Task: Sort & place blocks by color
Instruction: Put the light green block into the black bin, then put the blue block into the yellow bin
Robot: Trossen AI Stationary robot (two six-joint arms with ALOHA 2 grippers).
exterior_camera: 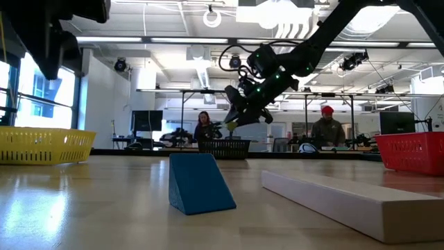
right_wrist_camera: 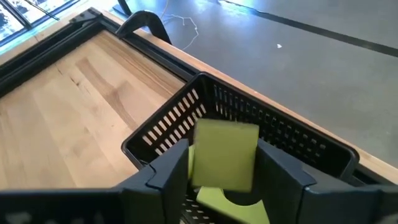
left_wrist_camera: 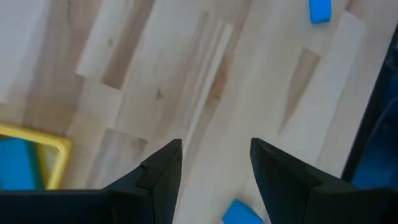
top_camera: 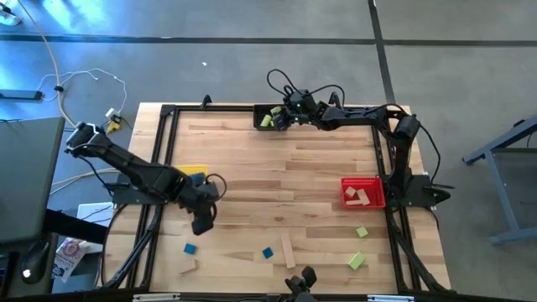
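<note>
My right gripper (right_wrist_camera: 224,157) hovers over the black bin (top_camera: 268,117) at the table's far edge, opening to let go of a lime green block (right_wrist_camera: 225,149). Another green block (right_wrist_camera: 221,202) lies in the bin below it. My left gripper (left_wrist_camera: 216,163) stands open above bare table near the yellow bin (top_camera: 195,174), which holds something blue (left_wrist_camera: 15,165). Loose on the near part of the table lie blue blocks (top_camera: 190,249) (top_camera: 268,252), a wooden bar (top_camera: 288,250), a wooden block (top_camera: 186,267) and green blocks (top_camera: 362,231) (top_camera: 356,261). My right gripper is releasing the green block from between its two fingers (right_wrist_camera: 169,173), near their free ends. The fingers slant down toward the far edge. The block sits upright, lifted clear above the inside of the black bin.
A red bin (top_camera: 362,191) with wooden blocks stands at the right. In the low view a blue wedge (exterior_camera: 198,184) and the wooden bar (exterior_camera: 354,201) lie close to the near edge. A dark frame (top_camera: 168,109) runs round the tabletop. Two people sit in the room beyond.
</note>
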